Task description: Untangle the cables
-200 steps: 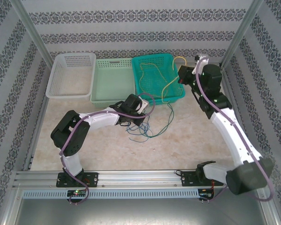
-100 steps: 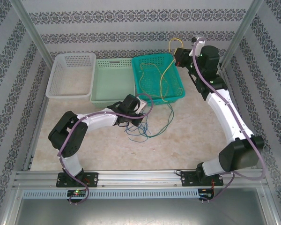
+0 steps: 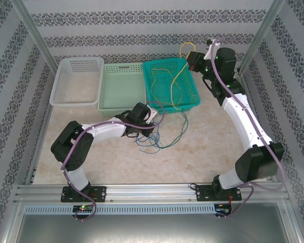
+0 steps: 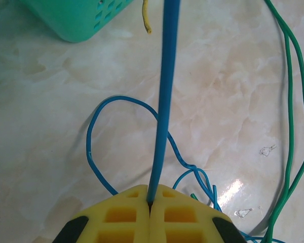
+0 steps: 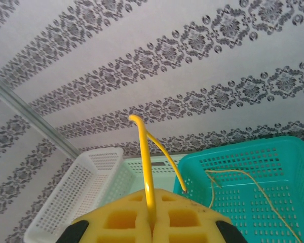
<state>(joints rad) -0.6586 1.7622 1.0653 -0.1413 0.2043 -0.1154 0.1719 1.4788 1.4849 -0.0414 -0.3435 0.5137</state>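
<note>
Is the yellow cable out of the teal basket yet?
Not yet. From the right pincer the yellow cable loops up, and its other part hangs down over the teal basket, where a strand lies inside.

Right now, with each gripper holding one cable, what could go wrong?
1. The yellow cable in the right gripper hangs over the teal basket; it may snag the mesh and drag it.
2. The blue cable in the left gripper crosses the green cable; pulling may tighten that tangle.

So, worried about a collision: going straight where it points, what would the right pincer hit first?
Probably the patterned wall: the right pincer, shut on the yellow cable, aims above the baskets, though depth is unclear.
</note>
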